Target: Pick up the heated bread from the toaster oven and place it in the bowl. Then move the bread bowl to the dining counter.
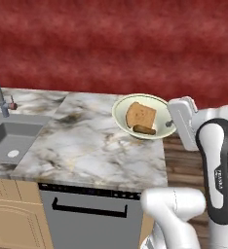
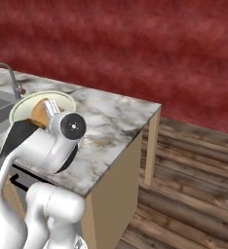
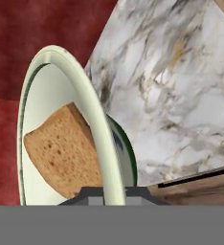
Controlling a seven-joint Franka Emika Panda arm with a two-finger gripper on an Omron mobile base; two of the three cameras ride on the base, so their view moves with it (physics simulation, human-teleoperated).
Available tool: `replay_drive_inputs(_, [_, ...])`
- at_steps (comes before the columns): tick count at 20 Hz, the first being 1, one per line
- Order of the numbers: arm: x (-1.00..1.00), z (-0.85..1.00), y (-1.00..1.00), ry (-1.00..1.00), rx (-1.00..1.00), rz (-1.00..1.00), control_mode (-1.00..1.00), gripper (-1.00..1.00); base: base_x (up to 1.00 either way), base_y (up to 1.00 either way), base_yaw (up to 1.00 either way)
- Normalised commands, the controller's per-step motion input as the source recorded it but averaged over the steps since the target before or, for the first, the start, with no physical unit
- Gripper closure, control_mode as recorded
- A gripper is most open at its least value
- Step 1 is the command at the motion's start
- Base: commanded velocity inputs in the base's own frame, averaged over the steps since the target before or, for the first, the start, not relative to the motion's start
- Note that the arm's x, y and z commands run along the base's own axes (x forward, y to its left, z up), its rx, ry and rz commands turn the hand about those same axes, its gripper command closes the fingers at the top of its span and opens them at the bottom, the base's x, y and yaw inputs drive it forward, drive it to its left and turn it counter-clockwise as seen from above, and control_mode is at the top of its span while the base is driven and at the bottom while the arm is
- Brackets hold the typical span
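A red wall (image 1: 111, 44) is seen behind a marble counter (image 1: 86, 141), and a wooden floor (image 2: 194, 185) lies past the counter's end. A sink (image 1: 9, 138) with a tap (image 1: 1, 99) is set into the counter at the left, and a dishwasher (image 1: 89, 219) sits under it. The bowl (image 1: 121, 109) is held tilted above the counter's right end, near the far corner. The bread (image 1: 140, 115) rests inside the bowl, leaning toward its lower side. The gripper (image 3: 109, 194) is closed on the bowl's rim, one fingertip on each side of it, as the hand view shows.
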Motion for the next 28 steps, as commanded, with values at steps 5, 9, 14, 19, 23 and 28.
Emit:
replay_drive_inputs(5, [0.82,-0.22,0.0,0.32,0.0,0.0,-1.0,1.0,0.0,0.0,0.0])
replay_drive_inputs(9, [0.75,-0.36,0.03,0.2,0.05,0.0,-1.0,1.0,0.0,0.0,0.0])
replay_drive_inputs(14, [0.79,-0.43,0.11,0.06,0.0,0.0,-1.0,1.0,0.0,0.0,0.0])
replay_drive_inputs(19, [0.59,-0.68,0.14,-0.1,0.0,0.0,-1.0,1.0,0.0,0.0,0.0])
replay_drive_inputs(23, [0.65,-0.71,0.35,-0.21,0.0,0.01,-1.0,1.0,0.0,0.0,0.0])
replay_drive_inputs(28, [0.56,-0.42,0.24,-0.08,-0.01,0.01,-1.0,1.0,0.0,0.0,0.0])
